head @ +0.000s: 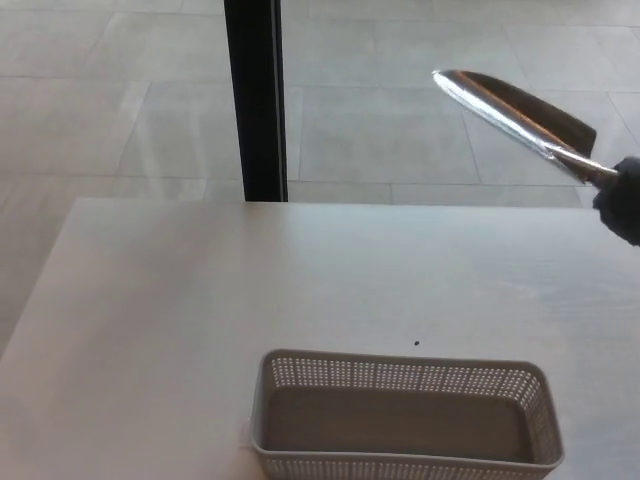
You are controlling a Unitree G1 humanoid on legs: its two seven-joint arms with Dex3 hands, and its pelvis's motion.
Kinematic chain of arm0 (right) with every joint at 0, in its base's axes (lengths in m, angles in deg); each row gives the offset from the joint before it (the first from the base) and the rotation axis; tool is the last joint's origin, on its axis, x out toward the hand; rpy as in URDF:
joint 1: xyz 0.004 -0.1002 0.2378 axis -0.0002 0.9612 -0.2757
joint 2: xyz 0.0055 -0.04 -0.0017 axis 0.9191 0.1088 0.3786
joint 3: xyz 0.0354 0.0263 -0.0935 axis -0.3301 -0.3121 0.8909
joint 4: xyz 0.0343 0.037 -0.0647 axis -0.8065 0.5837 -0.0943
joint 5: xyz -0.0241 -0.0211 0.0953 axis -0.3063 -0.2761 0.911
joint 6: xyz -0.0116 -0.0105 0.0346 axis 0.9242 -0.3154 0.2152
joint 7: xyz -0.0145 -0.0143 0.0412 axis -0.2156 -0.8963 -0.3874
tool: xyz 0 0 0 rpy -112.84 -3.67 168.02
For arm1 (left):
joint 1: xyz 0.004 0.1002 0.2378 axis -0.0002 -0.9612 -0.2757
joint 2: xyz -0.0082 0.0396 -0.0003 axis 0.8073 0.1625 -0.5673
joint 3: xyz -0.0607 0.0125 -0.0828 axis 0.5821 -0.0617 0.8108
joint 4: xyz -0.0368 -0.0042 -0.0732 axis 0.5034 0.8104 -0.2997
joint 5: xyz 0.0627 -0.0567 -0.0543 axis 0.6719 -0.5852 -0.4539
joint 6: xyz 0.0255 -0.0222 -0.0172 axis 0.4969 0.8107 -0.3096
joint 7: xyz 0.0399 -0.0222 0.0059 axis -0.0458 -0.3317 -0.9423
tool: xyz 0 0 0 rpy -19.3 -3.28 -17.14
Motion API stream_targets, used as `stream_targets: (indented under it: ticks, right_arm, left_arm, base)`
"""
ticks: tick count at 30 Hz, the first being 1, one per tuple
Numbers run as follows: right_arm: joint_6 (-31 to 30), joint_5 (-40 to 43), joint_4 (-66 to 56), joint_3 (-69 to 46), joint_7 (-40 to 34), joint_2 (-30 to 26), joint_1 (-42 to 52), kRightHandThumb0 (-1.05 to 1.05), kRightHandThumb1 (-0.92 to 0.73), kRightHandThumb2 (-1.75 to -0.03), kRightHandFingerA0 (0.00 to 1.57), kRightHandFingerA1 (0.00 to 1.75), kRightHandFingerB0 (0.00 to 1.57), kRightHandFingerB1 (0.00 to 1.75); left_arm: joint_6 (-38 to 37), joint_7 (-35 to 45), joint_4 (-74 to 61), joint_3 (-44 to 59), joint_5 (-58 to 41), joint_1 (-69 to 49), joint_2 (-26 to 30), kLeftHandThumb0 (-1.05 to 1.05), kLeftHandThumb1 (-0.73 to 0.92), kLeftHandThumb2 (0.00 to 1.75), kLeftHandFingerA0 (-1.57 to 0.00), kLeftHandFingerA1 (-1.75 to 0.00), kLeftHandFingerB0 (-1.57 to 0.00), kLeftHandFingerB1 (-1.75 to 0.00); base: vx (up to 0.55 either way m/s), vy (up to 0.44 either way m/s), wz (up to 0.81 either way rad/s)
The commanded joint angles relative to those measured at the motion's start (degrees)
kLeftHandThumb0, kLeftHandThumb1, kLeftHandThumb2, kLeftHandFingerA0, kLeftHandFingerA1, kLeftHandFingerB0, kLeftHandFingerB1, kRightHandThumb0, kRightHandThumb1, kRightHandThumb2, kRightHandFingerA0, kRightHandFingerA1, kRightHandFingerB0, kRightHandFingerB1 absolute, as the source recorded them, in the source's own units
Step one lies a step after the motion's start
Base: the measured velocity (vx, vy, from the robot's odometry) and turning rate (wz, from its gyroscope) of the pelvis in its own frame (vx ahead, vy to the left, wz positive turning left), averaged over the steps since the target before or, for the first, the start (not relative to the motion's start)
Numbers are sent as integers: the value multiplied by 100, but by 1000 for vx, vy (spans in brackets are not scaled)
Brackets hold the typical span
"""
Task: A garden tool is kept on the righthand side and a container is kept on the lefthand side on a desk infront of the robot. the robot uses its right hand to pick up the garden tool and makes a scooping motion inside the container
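Note:
A shiny metal garden trowel (515,112) hangs in the air at the upper right, its blade pointing up and left, well above the desk. My right hand (622,200) shows only as a dark patch at the right edge, shut on the trowel's handle end. A grey perforated plastic basket (400,376) stands on the pale desk at the bottom centre, with nothing showing inside it. The trowel is far above and to the right of the basket. My left hand does not show.
The pale wooden desk (200,300) fills the lower half of the view. Its far edge runs across the middle. Behind it a black vertical post (254,100) rises from a grey tiled floor (100,100).

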Motion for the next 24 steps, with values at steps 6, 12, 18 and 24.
stream_targets:
  ticks: [6, 12, 18, 24]
  right_arm:
    - [-569, 316, 1299, -261, -1268, -202, -61, -21, -53, -99, 86, 175, 73, 154]
    - [-149, -237, 2002, 303, -1870, -449, 343, -29, -59, -87, 95, 175, 73, 132]
    - [281, -660, 2891, 1064, -2455, -844, 555, -22, -61, -86, 87, 169, 74, 149]
    - [598, -1026, 3343, 1901, -2734, -1214, 811, -24, -67, -72, 87, 167, 77, 127]
  left_arm:
    - [-36, -38, -36, 15, -34, -80, 39, -53, 66, 60, -53, -58, -50, -46]
    - [-37, -21, -51, 41, -62, -57, 48, -54, 65, 59, -49, -57, -48, -45]
    - [-14, -78, -5, 48, -58, -1, 20, -54, 63, 59, -52, -56, -50, -45]
    - [-79, 53, -35, 15, -42, -37, 41, -53, 67, 60, -51, -57, -48, -45]
  base:
    - [0, 0, 0]
    - [0, 0, 0]
    - [0, 0, 0]
    - [0, 0, 0]
